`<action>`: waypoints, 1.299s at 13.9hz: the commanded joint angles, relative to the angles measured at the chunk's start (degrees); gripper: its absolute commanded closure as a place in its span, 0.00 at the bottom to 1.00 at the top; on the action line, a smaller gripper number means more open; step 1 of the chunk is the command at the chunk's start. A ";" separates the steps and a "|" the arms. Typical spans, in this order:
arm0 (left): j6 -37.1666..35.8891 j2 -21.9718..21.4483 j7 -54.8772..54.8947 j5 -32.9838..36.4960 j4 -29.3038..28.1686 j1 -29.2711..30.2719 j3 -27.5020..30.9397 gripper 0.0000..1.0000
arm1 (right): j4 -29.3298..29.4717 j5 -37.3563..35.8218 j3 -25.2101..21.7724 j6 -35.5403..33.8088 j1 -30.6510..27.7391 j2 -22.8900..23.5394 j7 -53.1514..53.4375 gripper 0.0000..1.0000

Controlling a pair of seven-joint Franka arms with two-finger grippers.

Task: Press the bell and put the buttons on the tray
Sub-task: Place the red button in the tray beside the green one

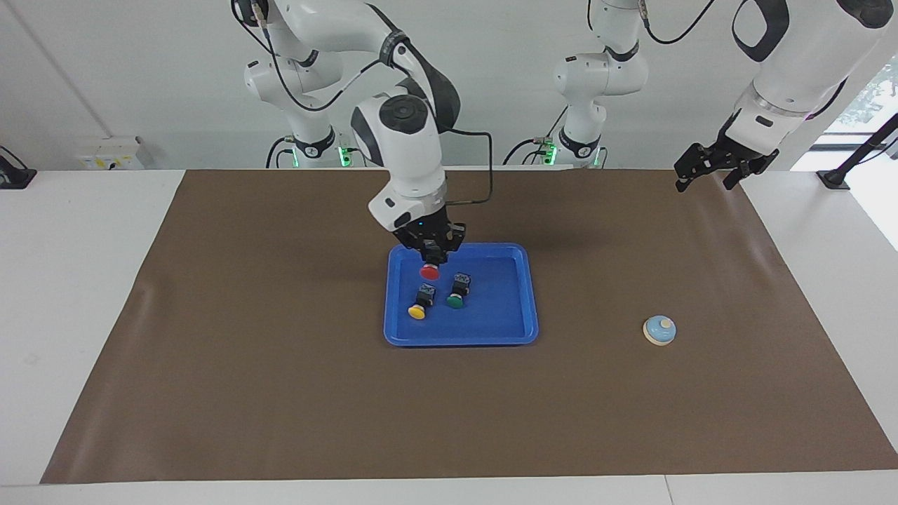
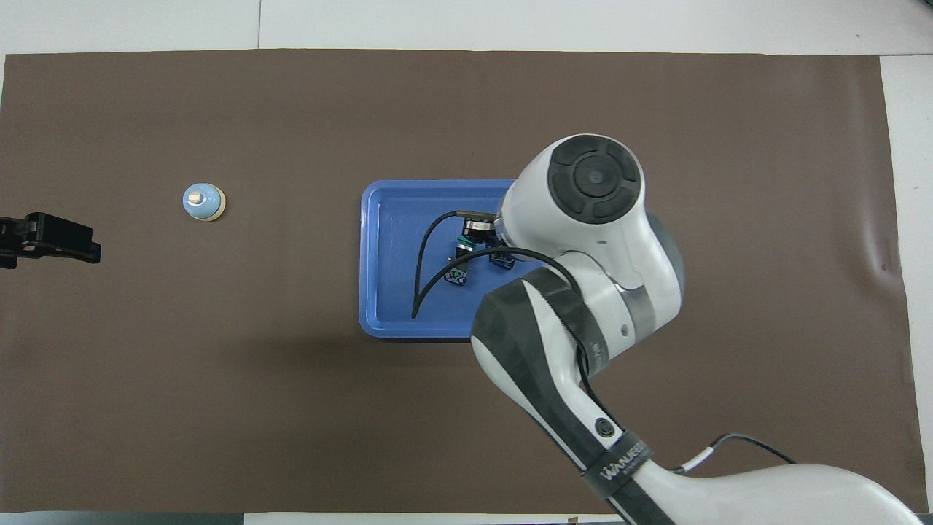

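So the right gripper [image 1: 433, 257] is up over the blue tray [image 1: 523, 308], over the middle of it, fingers clamped on the red button [image 1: 430, 271] – red cap pointing down, clear of the tray floor as far as the facing view shows. From overhead the right arm's wrist covers most of that, so the red button can't be made out there.

The other two buttons are lying in the tray, side by side and just apart: the yellow button [image 1: 419, 304] toward the right arm's end and the green button [image 1: 457, 292] next to it, both on their sides with the caps pointing away from the robots. The green one pokes out from under the arm in the overhead view [image 2: 459, 264].

The bell [image 1: 659, 330] sits on the brown mat [image 1: 280, 393] well apart from the tray, toward the left arm's end.

The left gripper [image 1: 708, 170] waits over the mat's edge at its own end – fingers spread, holding nothing
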 commanded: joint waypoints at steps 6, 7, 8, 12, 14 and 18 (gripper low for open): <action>-0.61 -0.10 0.00 0.60 0.50 0.41 -0.25 0.00 | 9.12 -0.80 -0.55 4.04 6.30 12.21 3.06 1.00; -0.61 -0.10 0.00 0.60 0.50 0.41 -0.25 0.00 | 9.03 -0.88 -0.47 5.78 6.39 12.56 3.06 1.00; -0.61 -0.10 0.00 0.60 0.50 0.41 -0.25 0.00 | 8.60 -1.23 -0.47 7.28 6.91 12.99 3.06 1.00; -0.61 -0.10 0.00 0.60 0.50 0.41 -0.25 0.00 | 6.66 -2.55 -0.55 9.93 8.14 14.32 2.97 1.00; -0.61 -0.10 0.00 0.60 0.50 0.41 -0.25 0.00 | 2.03 -2.55 -0.55 16.48 8.41 14.32 2.97 1.00; -0.61 -0.10 0.00 0.60 0.50 0.41 -0.25 0.00 | 0.33 -2.38 -0.47 17.76 8.41 14.23 3.06 1.00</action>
